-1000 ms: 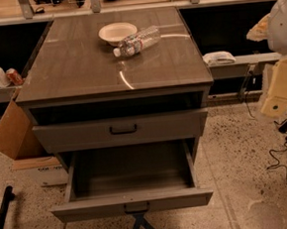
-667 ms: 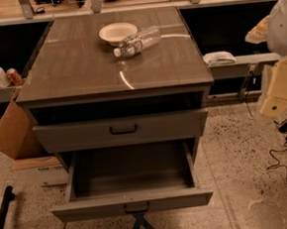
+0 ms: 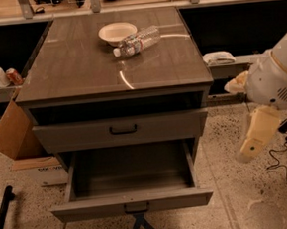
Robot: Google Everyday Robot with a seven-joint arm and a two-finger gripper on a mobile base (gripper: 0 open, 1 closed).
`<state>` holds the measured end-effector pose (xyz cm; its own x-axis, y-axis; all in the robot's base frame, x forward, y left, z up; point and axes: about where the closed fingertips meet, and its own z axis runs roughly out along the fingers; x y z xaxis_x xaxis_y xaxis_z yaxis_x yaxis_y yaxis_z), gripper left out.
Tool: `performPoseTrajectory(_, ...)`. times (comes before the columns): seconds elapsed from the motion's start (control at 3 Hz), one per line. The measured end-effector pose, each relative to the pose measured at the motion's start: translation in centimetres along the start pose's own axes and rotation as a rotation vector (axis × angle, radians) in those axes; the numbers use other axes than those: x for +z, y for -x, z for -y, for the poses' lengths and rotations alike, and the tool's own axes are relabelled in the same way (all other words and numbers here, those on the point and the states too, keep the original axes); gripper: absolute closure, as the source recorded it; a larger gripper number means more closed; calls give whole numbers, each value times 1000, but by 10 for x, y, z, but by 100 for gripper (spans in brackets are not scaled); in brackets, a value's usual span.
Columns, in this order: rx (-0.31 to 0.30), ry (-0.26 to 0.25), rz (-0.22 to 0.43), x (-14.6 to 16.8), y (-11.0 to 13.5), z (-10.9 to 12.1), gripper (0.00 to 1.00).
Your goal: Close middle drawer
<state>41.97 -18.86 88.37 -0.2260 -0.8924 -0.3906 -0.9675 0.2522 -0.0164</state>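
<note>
The gripper [image 3: 253, 140], a pale cream claw on the white robot arm [image 3: 275, 81], is hanging at the right of the view over the speckled terrazzo floor [image 3: 231, 214]; it is spread wide. The wide grey-brown middle drawer [image 3: 133, 203] with the small dark pull is standing open to its left and slightly lower, well apart from it. Up and left of the gripper, the grey-brown cabinet top [image 3: 80, 67] is carrying a white round bowl [image 3: 117, 33] and a clear plastic bottle [image 3: 137, 40] lying on its side. A black cable [image 3: 280, 155] is trailing just right of the gripper. The drawer's front is facing the camera, its long axis running left to right.
</note>
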Motion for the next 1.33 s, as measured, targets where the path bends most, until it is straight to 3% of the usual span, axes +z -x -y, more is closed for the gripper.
performPoseTrajectory(0.33, 53, 113, 85, 51, -2, -27, 0)
performPoseTrajectory(1.0, 44, 106, 65, 72, -4, -27, 0)
performPoseTrajectory(1.33, 18, 137, 72, 129, -18, -32, 0)
